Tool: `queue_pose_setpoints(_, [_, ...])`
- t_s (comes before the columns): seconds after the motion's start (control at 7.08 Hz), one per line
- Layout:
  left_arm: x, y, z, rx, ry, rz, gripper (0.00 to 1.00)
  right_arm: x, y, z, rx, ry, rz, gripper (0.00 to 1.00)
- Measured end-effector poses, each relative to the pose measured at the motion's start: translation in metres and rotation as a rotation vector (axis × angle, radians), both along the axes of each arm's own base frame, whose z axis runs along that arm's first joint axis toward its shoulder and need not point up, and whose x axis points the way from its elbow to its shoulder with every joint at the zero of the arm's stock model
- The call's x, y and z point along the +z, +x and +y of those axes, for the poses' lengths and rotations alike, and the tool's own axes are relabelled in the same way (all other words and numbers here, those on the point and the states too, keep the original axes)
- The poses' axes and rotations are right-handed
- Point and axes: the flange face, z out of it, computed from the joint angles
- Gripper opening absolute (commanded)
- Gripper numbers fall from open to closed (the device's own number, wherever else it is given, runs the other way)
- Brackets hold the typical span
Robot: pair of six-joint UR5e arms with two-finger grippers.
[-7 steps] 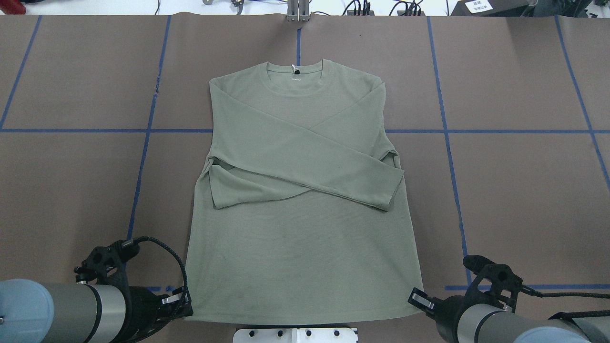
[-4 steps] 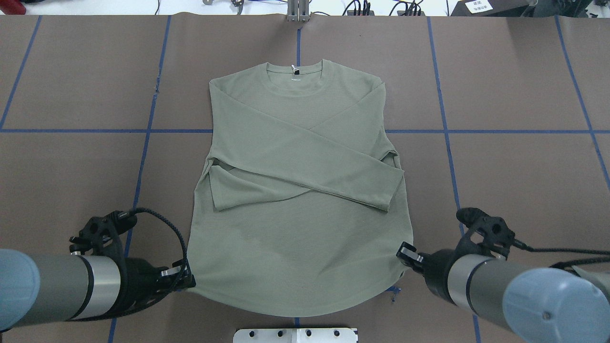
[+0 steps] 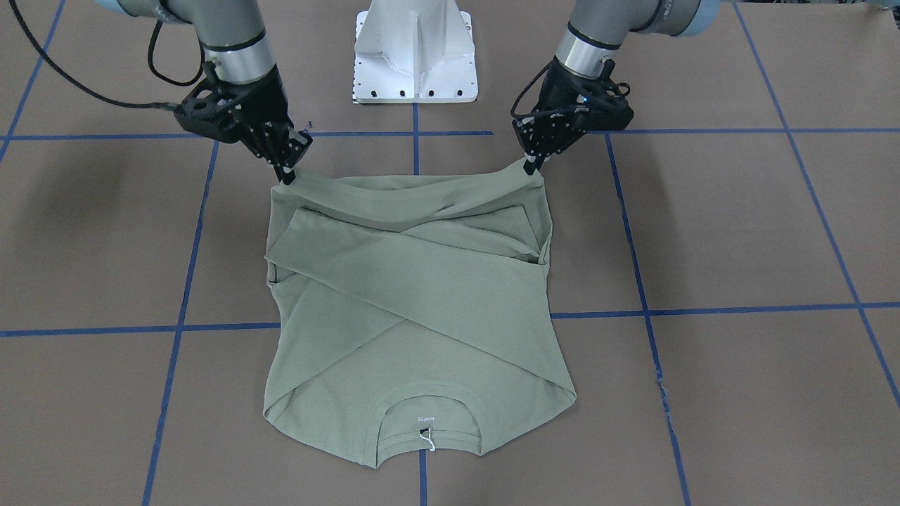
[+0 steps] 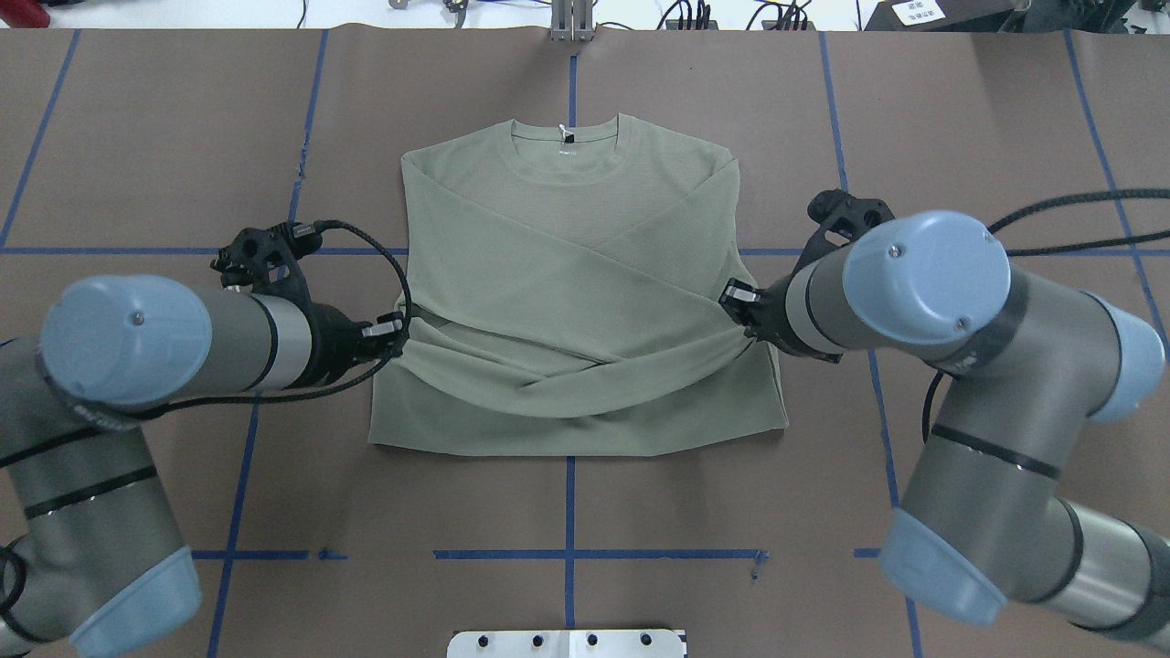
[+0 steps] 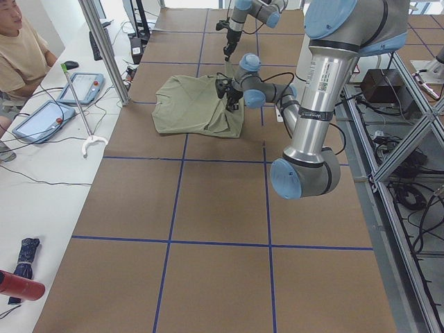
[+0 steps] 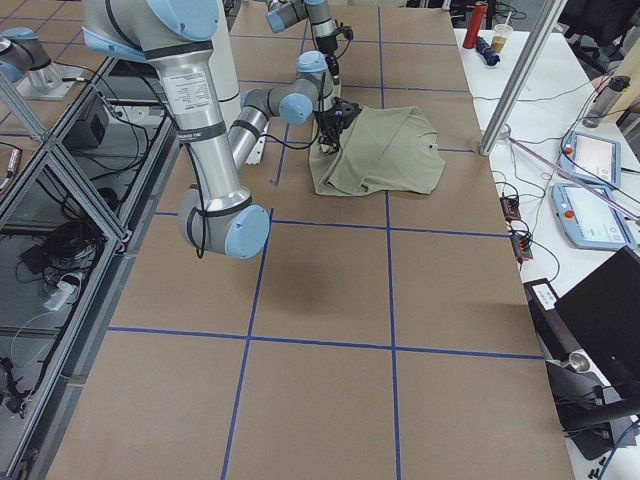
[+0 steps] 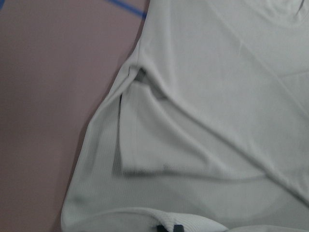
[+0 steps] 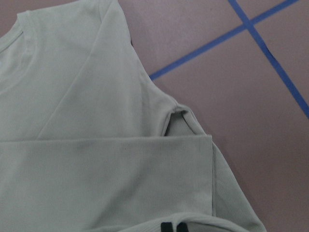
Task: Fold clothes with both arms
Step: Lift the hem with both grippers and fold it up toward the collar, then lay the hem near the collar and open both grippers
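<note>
1. Counter (image 4: 137, 137): brown covering, marked into rectangles by blue tape lines (image 4: 569, 512).
2. White side bench (image 5: 41, 173): runs alongside the counter; carries tablets (image 5: 82, 88) and loose cables.
3. Silver post (image 5: 104, 48): stands tilted at the counter's edge, next to the bench.

A robotics lab. A long table (image 4: 137, 137) is covered in brown paper, marked into squares with blue tape (image 4: 568, 512). Two industrial arms, the left arm (image 4: 137, 347) and the right arm (image 4: 923, 283), rise on either side of a white metal base (image 3: 415, 49) at the table's near edge. Behind the base stands an aluminium frame (image 5: 396, 250) with loose cables (image 5: 409, 198) on the floor. Along the far side, an operator (image 5: 21, 48) sits at a white bench (image 5: 48, 163) holding touchscreen pendants (image 5: 83, 88).
</note>
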Motion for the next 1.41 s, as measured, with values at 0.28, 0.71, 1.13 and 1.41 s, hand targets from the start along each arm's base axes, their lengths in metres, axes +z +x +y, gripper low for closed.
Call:
queue_pose_setpoints(0.28, [0.008, 0.005, -0.084, -0.077, 0.043, -0.058, 0.00, 0.017, -0.005, -0.096, 0.026, -0.018, 0.073, 0.00])
queue_pose_setpoints(0.71, [0.047, 0.024, -0.163, -0.142, 0.097, -0.060, 0.00, 0.056, -0.016, -0.194, 0.042, -0.031, 0.097, 0.00])
queue_pose_setpoints(1.13, [0.065, 0.039, -0.195, -0.190, 0.121, -0.066, 0.00, 0.068, -0.029, -0.244, 0.066, -0.032, 0.106, 0.00])
queue_pose_setpoints(1.41, [0.074, 0.044, -0.207, -0.211, 0.127, -0.077, 0.00, 0.068, -0.036, -0.265, 0.073, -0.028, 0.108, 0.00])
